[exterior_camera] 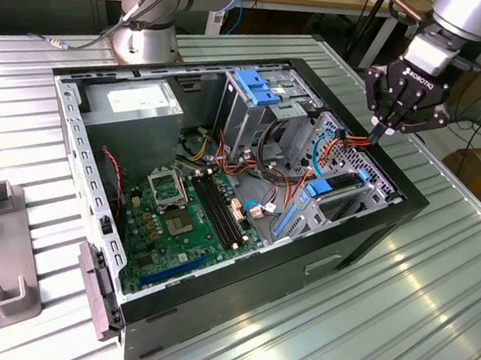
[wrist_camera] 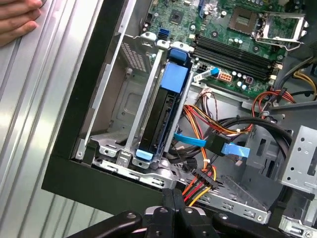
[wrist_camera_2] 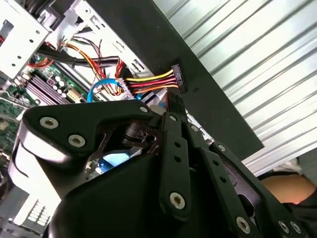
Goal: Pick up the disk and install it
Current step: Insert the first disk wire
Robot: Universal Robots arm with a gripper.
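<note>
Closest to the lens in both wrist views is the black metal gripper (wrist_camera_2: 172,101) (wrist_camera: 173,196); its bulky body is cut off by the frame edges and covers much of what lies beneath it; its fingers are drawn almost fully together, pinched on a small black plastic power plug (wrist_camera_2: 178,80) that ends a bundle of yellow, red, orange and black wires (wrist_camera: 197,184); the pads are hidden where they meet the plug, so the exact grip is hard to make out. In the exterior view the gripper (exterior_camera: 376,135) hangs over a corner of the open black steel computer case (exterior_camera: 346,244) on the exterior view's right, with the wires rising from inside to its tips.

The flat grey-metal disk in its bright blue plastic carrier (wrist_camera: 161,116) (exterior_camera: 341,182) stands on edge in a silver metal bay inside that same corner, just beside the case wall; blue plastic caps both of its ends; only a dark narrow side shows, and its labelled face is turned out of sight. A flat blue data cable (wrist_camera: 190,140) runs just beside it; whether it plugs into the disk cannot be told. Beyond lies the green motherboard (wrist_camera: 233,34), partly cut off; a person's fingers (wrist_camera: 17,20), cropped at the frame corner, rest on the ribbed metal table (wrist_camera: 29,124).
</note>
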